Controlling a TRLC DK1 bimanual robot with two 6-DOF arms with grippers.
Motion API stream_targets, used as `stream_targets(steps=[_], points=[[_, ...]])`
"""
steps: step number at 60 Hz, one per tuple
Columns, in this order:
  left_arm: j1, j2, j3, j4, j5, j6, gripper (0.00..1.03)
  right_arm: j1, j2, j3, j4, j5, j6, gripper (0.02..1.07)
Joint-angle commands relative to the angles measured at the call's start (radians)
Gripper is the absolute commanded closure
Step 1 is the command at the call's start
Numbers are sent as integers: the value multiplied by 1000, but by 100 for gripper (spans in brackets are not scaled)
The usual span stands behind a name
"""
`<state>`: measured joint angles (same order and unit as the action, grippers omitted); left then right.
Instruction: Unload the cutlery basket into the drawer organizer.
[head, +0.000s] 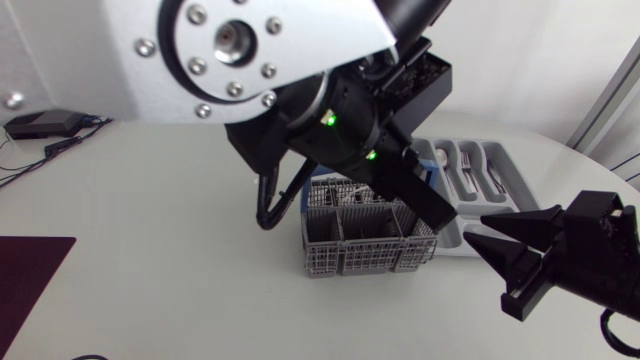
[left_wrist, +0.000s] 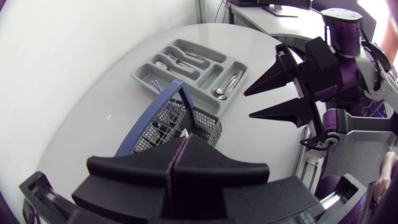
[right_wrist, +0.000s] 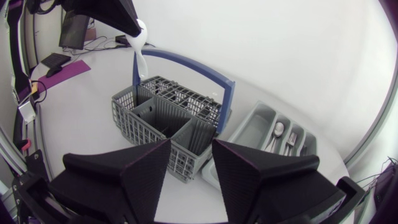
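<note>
The grey cutlery basket (head: 365, 238) with a blue handle (right_wrist: 186, 65) stands mid-table. Next to it on the right lies the grey drawer organizer (head: 500, 160), with spoons and forks (left_wrist: 227, 84) in its compartments. My left gripper (head: 440, 215) hangs over the basket's right end, shut on a white utensil (right_wrist: 139, 46) that dangles just above the basket (right_wrist: 165, 121). The head view hides that utensil under the arm. My right gripper (head: 505, 250) stays open and empty to the right of the basket, in front of the organizer (right_wrist: 249, 121), fingers pointing at the basket.
A dark mat (head: 30, 270) lies at the table's front left. A black box (head: 40, 123) with cables sits at the far left edge. My left arm's large links (head: 260, 60) hang above the table's middle.
</note>
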<state>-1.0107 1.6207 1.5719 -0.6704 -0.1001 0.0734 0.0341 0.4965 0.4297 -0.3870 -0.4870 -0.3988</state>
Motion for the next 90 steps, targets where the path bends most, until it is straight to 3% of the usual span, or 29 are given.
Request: stream_targets(steps=[1, 15, 21, 27, 42, 56, 80, 90], points=[[26, -33, -18, 6, 71, 16, 97, 9, -9, -16, 8, -30, -25, 56], [116, -58, -41, 6, 295, 62, 97, 110, 71, 24, -1, -85, -40, 49], [198, -55, -46, 6, 484, 98, 97, 164, 132, 66, 5, -134, -38, 49], [245, -45, -39, -17, 606, 129, 97, 174, 197, 101, 31, -205, -37, 49], [291, -19, -7, -133, 817, 233, 97, 201, 375, 182, 56, -355, -75, 48], [317, 41, 56, -236, 921, 313, 97, 228, 456, 236, 63, -449, -127, 48], [337, 107, 129, -321, 1007, 368, 97, 279, 556, 273, 102, -452, -146, 50], [342, 113, 135, -325, 1013, 373, 97, 296, 557, 274, 119, -450, -146, 70]])
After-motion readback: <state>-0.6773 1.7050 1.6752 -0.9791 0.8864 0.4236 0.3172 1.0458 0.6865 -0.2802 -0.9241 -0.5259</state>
